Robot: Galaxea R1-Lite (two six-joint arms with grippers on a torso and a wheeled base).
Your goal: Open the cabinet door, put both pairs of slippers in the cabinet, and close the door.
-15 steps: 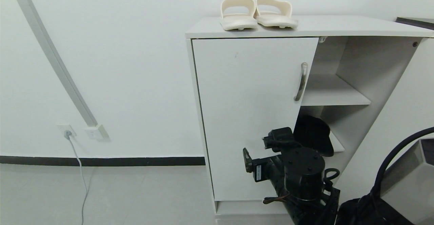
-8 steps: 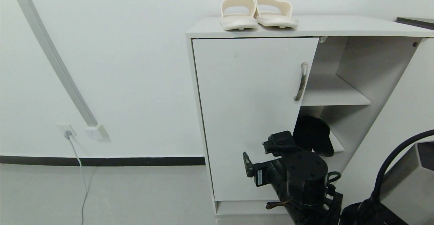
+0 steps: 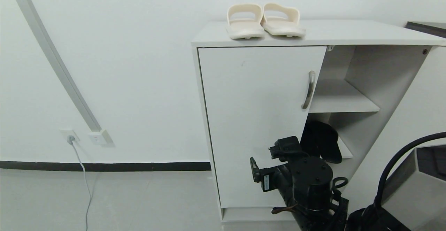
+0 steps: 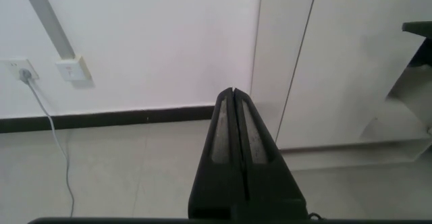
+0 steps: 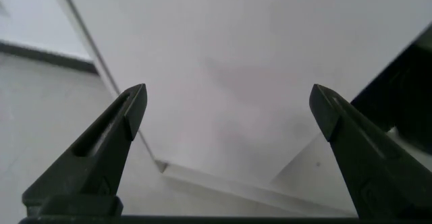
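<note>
The white cabinet point(image 3: 313, 32) has its left door point(image 3: 254, 119) closed, with a metal handle point(image 3: 308, 90), and its right door point(image 3: 400, 126) swung open. A beige pair of slippers point(image 3: 264, 21) lies on the cabinet top. A black pair of slippers point(image 3: 322, 142) rests on the lower shelf inside. My right arm point(image 3: 306, 178) is low in front of the cabinet, just below the black pair. My right gripper point(image 5: 229, 94) is open and empty, facing the closed door's lower part. My left gripper point(image 4: 233, 96) is shut on nothing, over the floor left of the cabinet point(image 4: 324, 62).
The upper shelf point(image 3: 341, 102) inside is bare. A wall socket with a grey cable point(image 3: 71, 139) and a slanted grey conduit point(image 3: 52, 56) are on the wall to the left. Open tiled floor point(image 3: 122, 199) lies left of the cabinet.
The whole head picture has shifted down a little, so the camera moved. The right arm has stayed by the shelf with the black slippers.
</note>
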